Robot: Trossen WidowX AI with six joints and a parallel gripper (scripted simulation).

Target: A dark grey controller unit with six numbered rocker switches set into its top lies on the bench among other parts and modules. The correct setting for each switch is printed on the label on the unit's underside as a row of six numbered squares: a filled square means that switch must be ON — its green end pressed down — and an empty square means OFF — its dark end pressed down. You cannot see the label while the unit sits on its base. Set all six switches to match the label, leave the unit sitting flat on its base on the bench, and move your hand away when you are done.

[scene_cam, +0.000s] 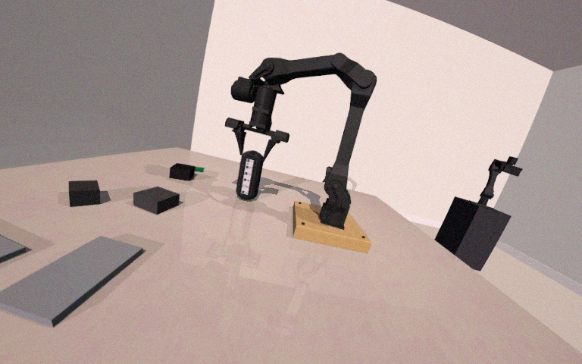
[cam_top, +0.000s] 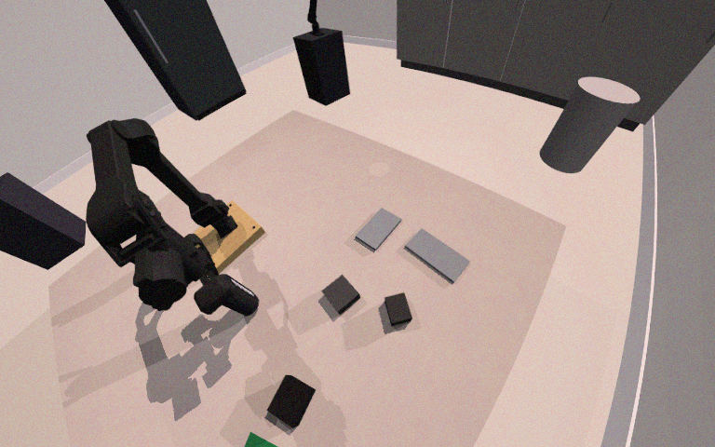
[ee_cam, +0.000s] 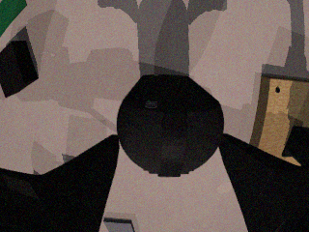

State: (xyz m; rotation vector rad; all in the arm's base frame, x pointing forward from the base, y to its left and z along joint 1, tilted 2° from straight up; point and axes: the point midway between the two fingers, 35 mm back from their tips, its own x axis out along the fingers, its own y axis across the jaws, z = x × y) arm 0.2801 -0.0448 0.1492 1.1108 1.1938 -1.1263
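One arched arm (cam_top: 176, 176) (scene_cam: 354, 115) points its tool (cam_top: 210, 287) (scene_cam: 252, 152) (ee_cam: 170, 141) downward, clamped on the dark unit (cam_top: 236, 296) (scene_cam: 248, 176) (ee_cam: 170, 128).

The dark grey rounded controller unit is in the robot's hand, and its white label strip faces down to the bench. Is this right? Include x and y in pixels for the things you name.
Not quite. The white label strip (scene_cam: 247, 176) faces sideways, toward the exterior camera, as the exterior view shows. The dark grey rounded controller unit (cam_top: 239, 294) (scene_cam: 256, 174) (ee_cam: 169, 130) is indeed in the robot's hand (scene_cam: 252, 154).

The numbered squares on the label (cam_top: 243, 287) (scene_cam: 247, 177), below the jaws (scene_cam: 252, 155), are too small to read. The wrist view hides the rocker switches. Beyond the jaws, a green piece (cam_top: 259, 440) (scene_cam: 198, 169) (ee_cam: 11, 14) is cut off by the top view's edge.
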